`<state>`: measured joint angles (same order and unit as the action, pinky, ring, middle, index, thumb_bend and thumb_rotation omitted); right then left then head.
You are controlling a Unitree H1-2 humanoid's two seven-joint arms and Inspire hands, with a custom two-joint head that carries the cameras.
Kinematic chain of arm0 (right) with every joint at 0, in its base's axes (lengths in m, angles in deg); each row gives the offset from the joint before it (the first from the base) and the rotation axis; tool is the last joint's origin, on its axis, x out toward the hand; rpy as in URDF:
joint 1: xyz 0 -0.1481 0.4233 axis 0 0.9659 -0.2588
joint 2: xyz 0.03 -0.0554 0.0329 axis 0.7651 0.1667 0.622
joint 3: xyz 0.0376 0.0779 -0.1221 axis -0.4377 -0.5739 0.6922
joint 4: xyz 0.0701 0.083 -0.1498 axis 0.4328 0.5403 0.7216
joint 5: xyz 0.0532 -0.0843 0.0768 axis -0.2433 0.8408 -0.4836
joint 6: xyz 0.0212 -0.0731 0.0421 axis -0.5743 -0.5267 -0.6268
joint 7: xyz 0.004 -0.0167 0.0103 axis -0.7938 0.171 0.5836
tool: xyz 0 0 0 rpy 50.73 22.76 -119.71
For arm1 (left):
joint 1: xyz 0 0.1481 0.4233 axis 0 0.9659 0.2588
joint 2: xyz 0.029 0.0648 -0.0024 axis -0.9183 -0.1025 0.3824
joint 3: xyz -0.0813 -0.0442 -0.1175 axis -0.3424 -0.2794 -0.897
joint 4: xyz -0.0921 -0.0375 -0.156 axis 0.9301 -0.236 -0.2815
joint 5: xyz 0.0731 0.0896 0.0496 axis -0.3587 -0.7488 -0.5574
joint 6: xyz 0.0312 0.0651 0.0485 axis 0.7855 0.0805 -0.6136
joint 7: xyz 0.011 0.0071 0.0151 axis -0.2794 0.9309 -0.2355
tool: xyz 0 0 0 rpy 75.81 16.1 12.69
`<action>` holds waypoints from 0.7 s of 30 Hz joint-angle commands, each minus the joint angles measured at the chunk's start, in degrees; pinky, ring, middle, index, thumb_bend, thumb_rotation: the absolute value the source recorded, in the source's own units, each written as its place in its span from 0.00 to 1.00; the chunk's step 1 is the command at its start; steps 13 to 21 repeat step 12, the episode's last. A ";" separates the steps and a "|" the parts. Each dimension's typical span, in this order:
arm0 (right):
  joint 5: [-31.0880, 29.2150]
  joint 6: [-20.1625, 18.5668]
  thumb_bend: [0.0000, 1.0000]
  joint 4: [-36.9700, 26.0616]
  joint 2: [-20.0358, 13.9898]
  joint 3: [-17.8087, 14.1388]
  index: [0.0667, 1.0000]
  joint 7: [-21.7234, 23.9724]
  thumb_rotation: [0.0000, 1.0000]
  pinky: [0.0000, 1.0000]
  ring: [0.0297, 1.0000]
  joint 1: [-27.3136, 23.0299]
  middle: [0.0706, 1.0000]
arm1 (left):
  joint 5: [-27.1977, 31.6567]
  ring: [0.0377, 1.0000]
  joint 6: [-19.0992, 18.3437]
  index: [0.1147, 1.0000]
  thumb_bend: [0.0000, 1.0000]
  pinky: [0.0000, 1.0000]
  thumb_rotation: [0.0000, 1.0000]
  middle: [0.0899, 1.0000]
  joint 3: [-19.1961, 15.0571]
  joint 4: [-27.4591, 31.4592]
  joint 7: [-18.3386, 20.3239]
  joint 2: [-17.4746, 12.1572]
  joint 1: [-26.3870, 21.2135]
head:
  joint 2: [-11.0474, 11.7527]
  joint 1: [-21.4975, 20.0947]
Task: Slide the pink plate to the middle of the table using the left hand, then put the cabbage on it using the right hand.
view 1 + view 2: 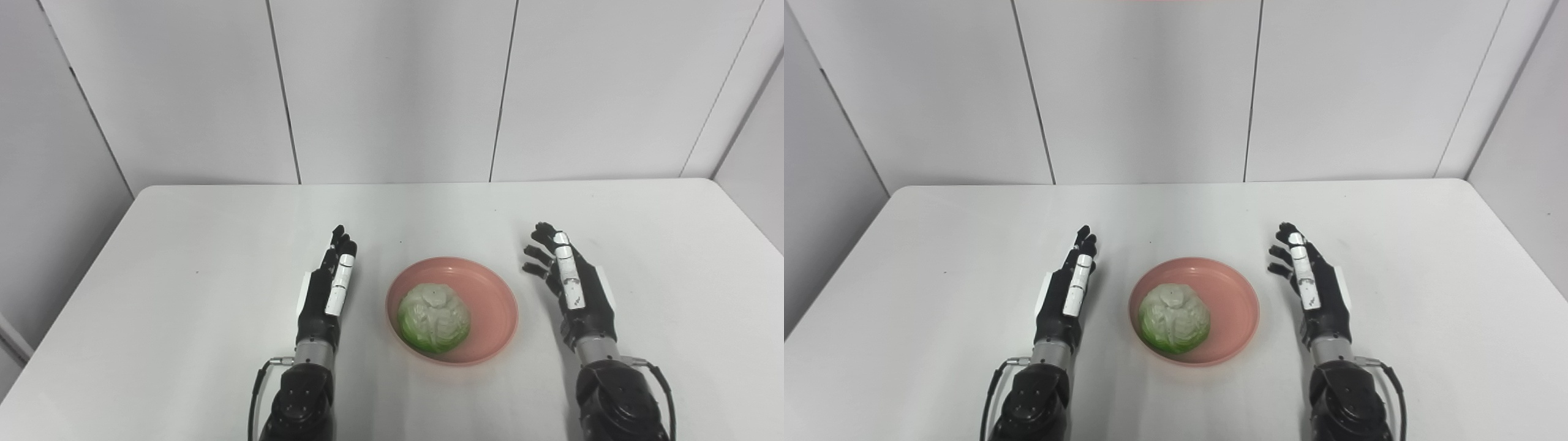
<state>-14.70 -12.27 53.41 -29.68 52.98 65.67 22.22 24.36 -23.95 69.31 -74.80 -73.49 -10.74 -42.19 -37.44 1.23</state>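
A pink plate (490, 300) sits near the middle of the white table, toward the front. A green and white cabbage (433, 317) lies in it, on its left side; it also shows in the right eye view (1174, 318). My left hand (331, 285) is open and empty, fingers straight, a short way left of the plate. My right hand (566, 278) is open and empty, fingers apart, a short way right of the plate. Neither hand touches the plate or the cabbage.
The white table (184, 245) runs to grey wall panels at the back. Its left and right edges are in view.
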 commanded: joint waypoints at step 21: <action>2.36 -1.49 0.74 1.13 0.20 3.01 0.87 -1.47 1.00 0.82 0.88 -1.82 0.92 | 1.01 0.99 -2.23 0.94 0.79 1.00 0.91 0.97 -1.32 -0.41 0.26 -1.56 -1.61 | -0.12 -0.59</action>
